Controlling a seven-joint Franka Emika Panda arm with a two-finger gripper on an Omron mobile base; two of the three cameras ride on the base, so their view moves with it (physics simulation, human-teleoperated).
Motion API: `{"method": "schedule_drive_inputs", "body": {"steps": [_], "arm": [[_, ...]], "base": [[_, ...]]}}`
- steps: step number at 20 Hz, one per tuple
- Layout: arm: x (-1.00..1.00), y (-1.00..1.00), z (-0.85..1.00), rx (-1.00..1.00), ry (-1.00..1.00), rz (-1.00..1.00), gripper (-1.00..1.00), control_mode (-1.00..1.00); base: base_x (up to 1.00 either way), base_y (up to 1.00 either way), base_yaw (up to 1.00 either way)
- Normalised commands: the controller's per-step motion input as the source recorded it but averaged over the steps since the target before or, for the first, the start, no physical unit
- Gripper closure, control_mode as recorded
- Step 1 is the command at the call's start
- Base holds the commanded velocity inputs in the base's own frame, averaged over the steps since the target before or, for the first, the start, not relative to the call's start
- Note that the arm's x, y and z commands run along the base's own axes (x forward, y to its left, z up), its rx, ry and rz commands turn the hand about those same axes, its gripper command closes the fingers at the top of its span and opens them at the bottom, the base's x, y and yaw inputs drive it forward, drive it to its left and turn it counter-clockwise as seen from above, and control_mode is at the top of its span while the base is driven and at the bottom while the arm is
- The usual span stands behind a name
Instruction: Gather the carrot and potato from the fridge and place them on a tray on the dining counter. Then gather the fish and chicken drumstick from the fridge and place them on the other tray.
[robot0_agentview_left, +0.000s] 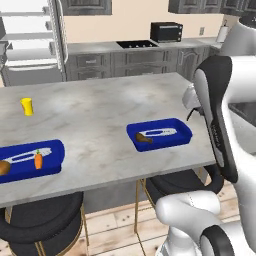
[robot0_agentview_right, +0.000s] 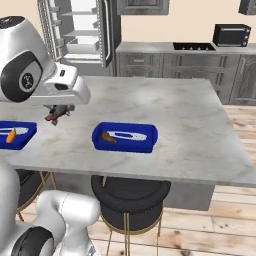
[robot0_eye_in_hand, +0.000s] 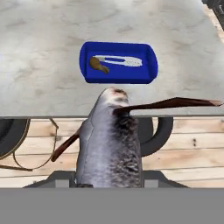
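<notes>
A grey fish (robot0_eye_in_hand: 111, 140) with reddish-brown fins hangs in my gripper (robot0_agentview_right: 60, 111), which is shut on it, above the near edge of the dining counter (robot0_agentview_left: 100, 115). In the right base view the fish (robot0_agentview_right: 58, 115) dangles under the hand, between the two trays. Ahead lies a blue tray (robot0_eye_in_hand: 148, 70) holding the chicken drumstick (robot0_eye_in_hand: 99, 64); this tray (robot0_agentview_left: 182, 131) and drumstick (robot0_agentview_left: 143, 137) sit near the counter's front right. The other blue tray (robot0_agentview_left: 55, 150) at the front left holds the carrot (robot0_agentview_left: 38, 160) and the potato (robot0_agentview_left: 4, 167).
A yellow cup (robot0_agentview_left: 26, 106) stands on the counter's left side. Black round stools (robot0_agentview_left: 40, 220) (robot0_agentview_right: 130, 195) sit under the front edge. The fridge (robot0_agentview_right: 75, 30) stands open at the back left, and a black toaster oven (robot0_agentview_left: 166, 31) sits on the rear counter.
</notes>
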Motion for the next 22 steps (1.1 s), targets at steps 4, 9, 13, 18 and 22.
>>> {"method": "schedule_drive_inputs", "body": {"steps": [4,9,13,18,22], "arm": [[0.54,-0.14,-0.87,-0.08,-0.03,0.0,1.0,-1.0],[0.35,-0.2,-0.5,-0.09,-0.18,0.0,1.0,-1.0],[0.58,-0.16,-0.03,0.0,-0.07,0.0,1.0,-1.0],[0.68,-0.18,0.0,0.03,0.02,0.0,1.0,-1.0],[0.63,-0.04,-0.01,0.03,0.04,0.0,1.0,-1.0]], "base": [[0.0,0.0,0.0],[0.0,0.0,0.0],[0.0,0.0,0.0],[0.0,0.0,0.0],[0.0,0.0,0.0]]}}
